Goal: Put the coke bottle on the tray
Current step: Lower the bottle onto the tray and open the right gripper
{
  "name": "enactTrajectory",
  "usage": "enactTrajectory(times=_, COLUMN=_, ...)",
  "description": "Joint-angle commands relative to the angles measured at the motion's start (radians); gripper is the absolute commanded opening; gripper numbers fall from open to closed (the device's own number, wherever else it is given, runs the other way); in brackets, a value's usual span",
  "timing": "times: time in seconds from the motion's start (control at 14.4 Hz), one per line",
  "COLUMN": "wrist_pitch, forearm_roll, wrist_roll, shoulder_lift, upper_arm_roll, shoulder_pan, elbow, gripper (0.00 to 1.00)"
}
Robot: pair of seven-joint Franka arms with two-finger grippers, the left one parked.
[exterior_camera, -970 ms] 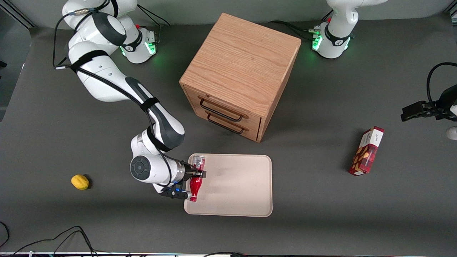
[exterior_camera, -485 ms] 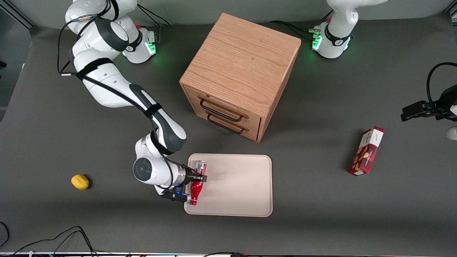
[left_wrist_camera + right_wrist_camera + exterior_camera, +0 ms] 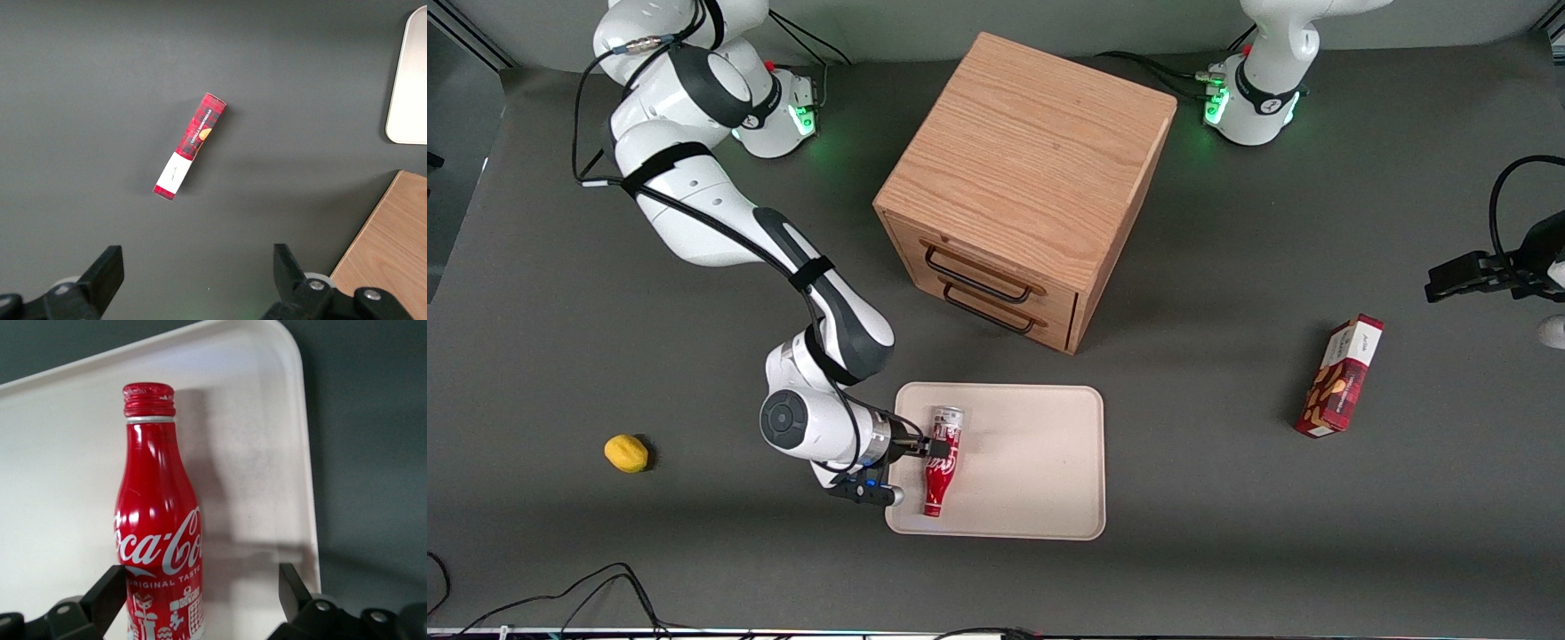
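Note:
The coke bottle [image 3: 941, 462] is slim and red with white script. It lies on the beige tray [image 3: 1032, 462], near the tray's edge toward the working arm's end, with its red cap nearer the front camera and its silvery base farther. My right gripper [image 3: 925, 450] is at that tray edge, low beside the bottle's body. In the right wrist view the bottle [image 3: 157, 533] lies on the tray [image 3: 267, 453] between the fingers of the gripper [image 3: 200, 581]. The gripper is open: one finger is close against the bottle and the other stands well apart from it.
A wooden drawer cabinet [image 3: 1023, 178] stands farther from the front camera than the tray. A red snack box [image 3: 1343, 378] lies toward the parked arm's end and shows in the left wrist view [image 3: 190, 147]. A small yellow fruit [image 3: 626, 452] lies toward the working arm's end.
My gripper opened at the tray's edge. The bottle now lies on the tray, released.

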Motion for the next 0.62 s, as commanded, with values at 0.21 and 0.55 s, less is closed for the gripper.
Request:
enactTrajectory(times=0.21, wrist_pitch=0.002, forearm_roll=0.004, wrist_roll=0.003, shoulder_lift=-0.018, upper_arm_roll=-0.028, shoulder_pan=0.020, elbow=0.019, gripper=1.00)
enactTrajectory(times=0.55, wrist_pitch=-0.164, forearm_roll=-0.002, wrist_roll=-0.007, shoulder_lift=-0.225, upper_arm_roll=-0.028, shoulder_pan=-0.002, elbow=0.017, gripper=1.00)
